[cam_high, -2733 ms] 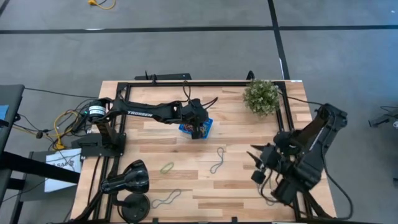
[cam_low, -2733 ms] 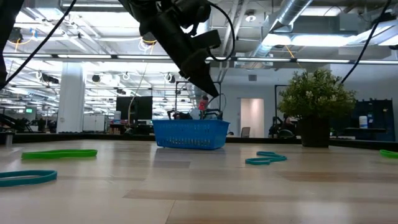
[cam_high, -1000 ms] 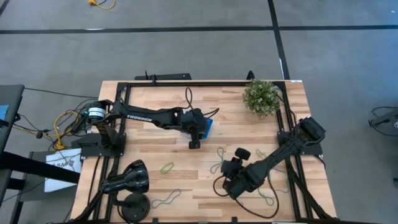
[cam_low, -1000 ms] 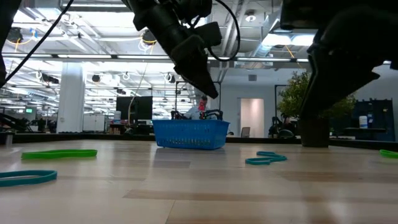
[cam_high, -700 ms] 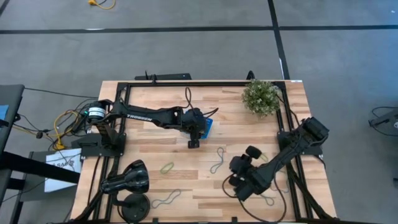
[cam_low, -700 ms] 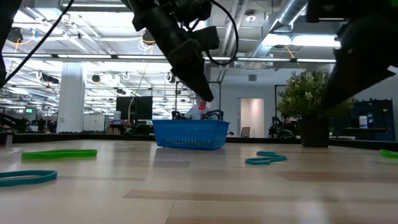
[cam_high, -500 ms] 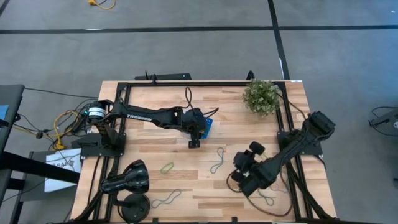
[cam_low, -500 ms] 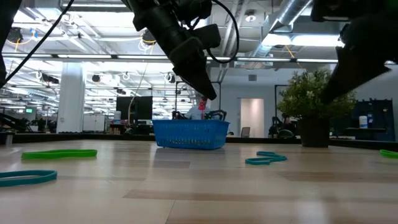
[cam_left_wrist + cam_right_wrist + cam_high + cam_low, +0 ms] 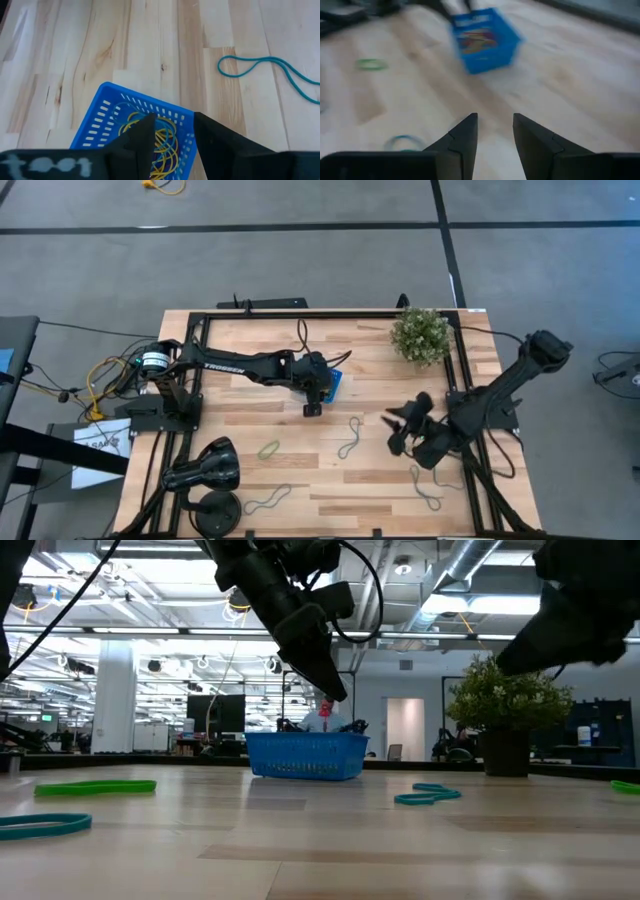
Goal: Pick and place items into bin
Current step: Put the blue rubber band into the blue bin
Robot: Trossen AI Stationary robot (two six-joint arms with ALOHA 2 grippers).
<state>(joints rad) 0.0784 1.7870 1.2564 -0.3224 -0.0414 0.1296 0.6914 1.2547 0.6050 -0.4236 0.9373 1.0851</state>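
The blue bin stands on the table's far half and holds yellow, red and other loops. My left gripper hovers open above the bin's near side, nothing between its fingers. My right gripper hangs open and empty above the table's right half, pointing toward the bin. Loose loops lie flat on the wood: a teal one, a green one, one near the front edge and one under the right arm.
A potted plant stands at the far right corner. A black lamp-like stand sits at the near left. A black frame runs around the table. Bare wood lies between the bin and the loose loops.
My right gripper has moved a little toward the table's middle, sinking and turning toward the bin. The left arm, the bin and the loops on the table have stayed where they were.
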